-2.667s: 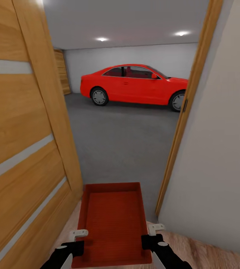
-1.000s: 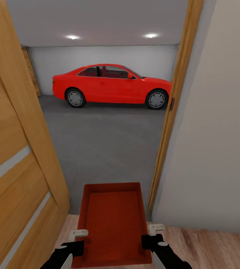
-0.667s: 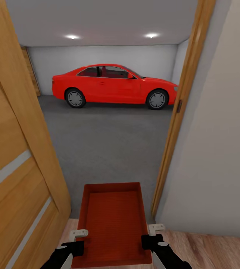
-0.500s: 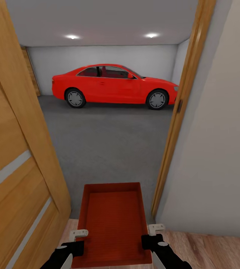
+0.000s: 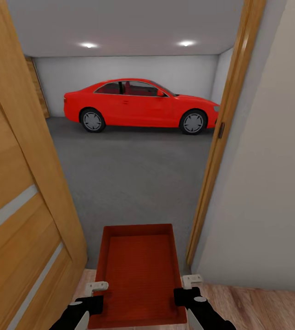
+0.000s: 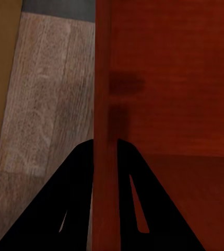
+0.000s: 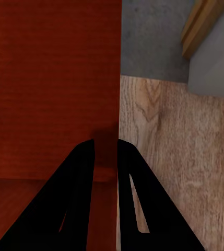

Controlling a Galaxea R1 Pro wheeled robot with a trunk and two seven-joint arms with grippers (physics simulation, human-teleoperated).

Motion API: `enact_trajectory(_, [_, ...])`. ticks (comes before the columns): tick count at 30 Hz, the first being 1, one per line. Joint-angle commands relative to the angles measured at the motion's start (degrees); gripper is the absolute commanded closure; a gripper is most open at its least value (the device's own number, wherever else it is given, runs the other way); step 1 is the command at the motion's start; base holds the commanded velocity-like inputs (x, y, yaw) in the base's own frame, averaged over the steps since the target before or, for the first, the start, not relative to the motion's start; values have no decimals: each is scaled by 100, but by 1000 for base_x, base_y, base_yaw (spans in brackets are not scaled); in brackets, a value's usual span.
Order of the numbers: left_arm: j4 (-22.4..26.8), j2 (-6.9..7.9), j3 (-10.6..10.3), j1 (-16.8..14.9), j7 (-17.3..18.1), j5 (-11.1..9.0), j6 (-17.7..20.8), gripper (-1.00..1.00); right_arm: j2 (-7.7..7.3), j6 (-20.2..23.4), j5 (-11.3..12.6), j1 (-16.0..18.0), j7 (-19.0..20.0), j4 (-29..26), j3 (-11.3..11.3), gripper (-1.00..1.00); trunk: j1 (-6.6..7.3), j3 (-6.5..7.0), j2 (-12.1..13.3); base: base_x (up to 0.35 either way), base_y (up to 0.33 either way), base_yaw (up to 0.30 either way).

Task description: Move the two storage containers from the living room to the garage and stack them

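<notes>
One orange-red open-top storage container (image 5: 138,270) hangs low in front of me at the doorway's threshold, its far end over the garage floor (image 5: 133,174) of dark grey concrete. My left gripper (image 5: 97,297) is shut on its left wall and my right gripper (image 5: 180,291) is shut on its right wall. In the left wrist view the black fingers (image 6: 75,178) straddle the red wall (image 6: 105,104). The right wrist view has the same grip (image 7: 106,151) on the other wall (image 7: 54,78), with light wood planks beneath.
An open wooden-slat door (image 5: 23,192) stands close on the left, and a wooden door frame (image 5: 220,137) and pale wall (image 5: 266,183) close on the right. A red car (image 5: 138,104) is parked across the far side of the garage, with open concrete before it.
Since 2.7 s ago the view has swung and the doorway has centred; the camera moved. The container stays gripped the same way. Nothing differs over the last half second.
</notes>
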State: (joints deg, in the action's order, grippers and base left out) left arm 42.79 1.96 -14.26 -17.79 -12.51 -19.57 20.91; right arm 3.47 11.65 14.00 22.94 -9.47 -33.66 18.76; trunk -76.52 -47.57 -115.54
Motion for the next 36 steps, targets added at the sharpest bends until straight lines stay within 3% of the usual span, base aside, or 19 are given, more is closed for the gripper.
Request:
enact_trajectory(1, [204, 6, -50, -5, -56, -140, -1, 100, -4, 22, 112, 0, -28, -1, 49, 100, 0, -6, -2, 140, 0, 0])
enact_trajectory(17, [204, 6, -50, -5, -53, -140, 1, 100, -4, 22, 112, 0, -26, -1, 49, 100, 0, -6, -2, 254, 64, 0])
enact_trajectory(36, [204, 6, -50, -5, -55, -139, -1, 100, -4, 22, 112, 0, -28, -1, 49, 100, 0, -6, -2, 61, 47, -86])
